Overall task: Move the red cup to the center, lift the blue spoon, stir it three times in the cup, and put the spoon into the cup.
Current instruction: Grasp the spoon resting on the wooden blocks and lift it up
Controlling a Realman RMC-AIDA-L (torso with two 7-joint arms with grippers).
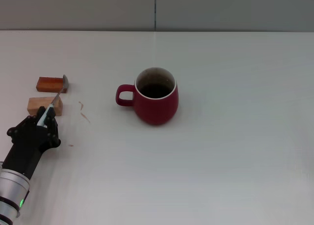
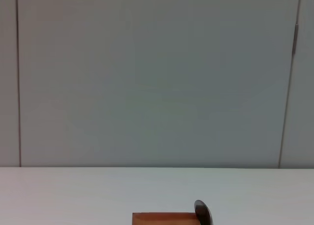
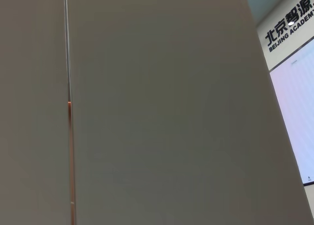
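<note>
The red cup (image 1: 157, 106) stands upright near the middle of the white table (image 1: 230, 151), its handle pointing toward the left. The blue spoon (image 1: 58, 94) lies at the far left across two wooden blocks. Its metal bowl (image 2: 202, 213) rests at the end of the farther block, and its light blue handle runs back over the nearer block. My left gripper (image 1: 46, 115) is at the table's left front, with its black fingers shut on the end of the handle. My right gripper shows in no view.
The reddish-brown block (image 1: 50, 84) and the paler block (image 1: 42, 105) sit one behind the other at the left edge. Small reddish marks (image 1: 84, 112) lie on the table beside them. A grey wall (image 1: 157, 9) backs the table.
</note>
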